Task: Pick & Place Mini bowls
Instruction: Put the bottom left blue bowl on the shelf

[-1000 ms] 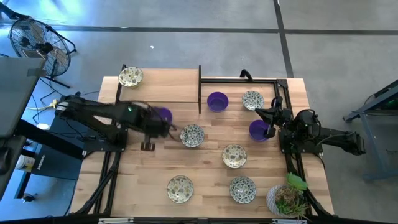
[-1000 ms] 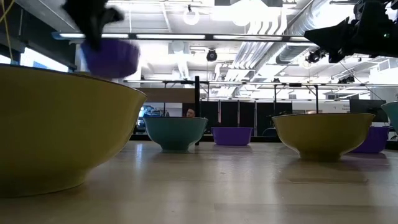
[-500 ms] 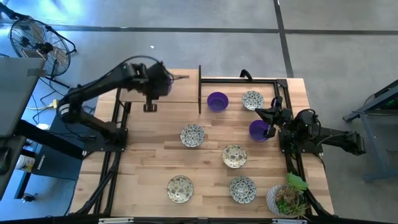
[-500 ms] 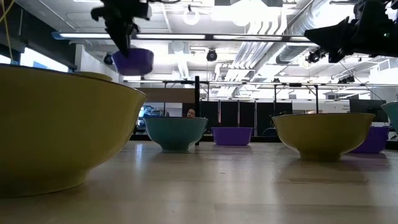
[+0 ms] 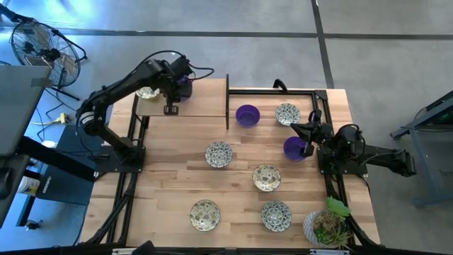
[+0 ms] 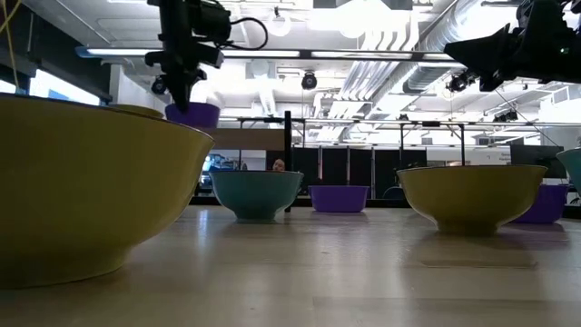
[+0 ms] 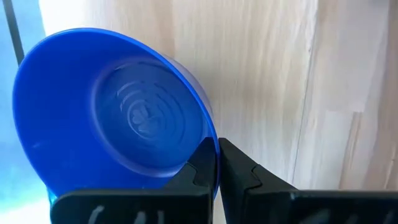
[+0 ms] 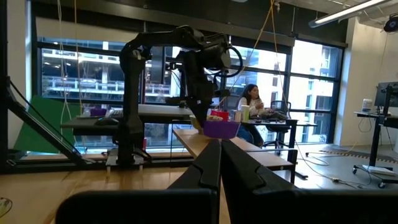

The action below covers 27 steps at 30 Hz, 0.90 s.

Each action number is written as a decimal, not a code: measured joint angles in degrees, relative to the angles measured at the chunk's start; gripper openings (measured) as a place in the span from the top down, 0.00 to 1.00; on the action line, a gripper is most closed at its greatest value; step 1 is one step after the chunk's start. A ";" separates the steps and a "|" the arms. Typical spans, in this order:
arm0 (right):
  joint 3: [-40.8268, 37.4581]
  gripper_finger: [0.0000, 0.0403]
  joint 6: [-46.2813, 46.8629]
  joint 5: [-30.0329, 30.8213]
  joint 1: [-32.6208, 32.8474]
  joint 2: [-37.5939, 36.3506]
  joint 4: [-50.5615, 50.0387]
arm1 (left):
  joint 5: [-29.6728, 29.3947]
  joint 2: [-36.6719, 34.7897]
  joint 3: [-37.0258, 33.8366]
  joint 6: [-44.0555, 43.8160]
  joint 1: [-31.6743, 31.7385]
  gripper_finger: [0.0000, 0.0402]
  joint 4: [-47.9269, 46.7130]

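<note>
My left gripper (image 5: 177, 86) hangs over the table's far left part and is shut on a solid purple mini bowl (image 5: 185, 86), (image 6: 192, 114), next to a floral bowl (image 5: 147, 92). My right gripper (image 5: 309, 138) waits shut, raised off the table by its right edge, beside another purple bowl (image 5: 294, 149). A third purple bowl (image 5: 247, 115) and a floral one (image 5: 287, 113) stand on their bases near the far edge. Several floral bowls (image 5: 219, 154), (image 5: 267, 177), (image 5: 204, 214), (image 5: 276, 215) stand over the middle and near part. My left gripper pinches the purple bowl's rim (image 7: 208, 134), with one finger (image 7: 202, 163) inside the bowl and the other outside its wall. The fingers come from above, pointing down. The bowl hangs below them roughly upright, lifted clear of the table.
A white pot with a green plant (image 5: 325, 227) stands at the near right corner. A black upright bar (image 5: 227, 103) and a black frame (image 5: 315, 99) border the far right area. Bare wood lies along the left side (image 5: 163, 184). A person sits far off (image 8: 249, 99).
My left arm has swung from the table's middle left toward the far edge, carrying the purple bowl along, lifted clear the whole way and now hanging beside the far-left floral bowl. The gripper stayed shut on the rim.
</note>
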 joint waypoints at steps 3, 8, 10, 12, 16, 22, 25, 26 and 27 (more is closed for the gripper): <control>0.00 1.00 -0.05 0.00 0.00 0.00 -0.01 | 0.29 -0.21 0.00 1.11 0.10 1.00 0.48; 0.00 1.00 -0.12 -0.02 0.02 0.00 -0.11 | 0.07 -0.17 0.00 2.43 0.12 1.00 0.60; 0.00 1.00 -0.12 0.00 0.00 0.00 -0.11 | -0.04 -0.17 0.00 2.50 0.12 1.00 0.59; 0.00 1.00 -0.08 -0.01 0.02 0.00 -0.09 | -0.82 -0.17 0.00 2.51 0.12 1.00 0.47; 0.00 1.00 -0.07 0.00 0.01 0.00 -0.09 | -1.37 -0.15 0.00 2.98 0.15 1.00 0.49; -0.01 1.00 0.01 -0.08 0.00 0.00 -0.09 | -2.32 2.10 0.00 3.75 0.15 1.00 0.64; -0.01 1.00 0.03 -0.27 0.01 0.00 -0.09 | -2.36 2.63 0.00 3.94 0.15 1.00 0.45; 0.00 1.00 0.03 -0.33 0.02 0.00 -0.09 | -2.42 2.62 0.00 4.01 0.15 1.00 0.47; 0.00 1.00 0.03 -0.33 0.00 0.00 -0.09 | -2.43 2.58 0.00 4.01 0.15 1.00 0.42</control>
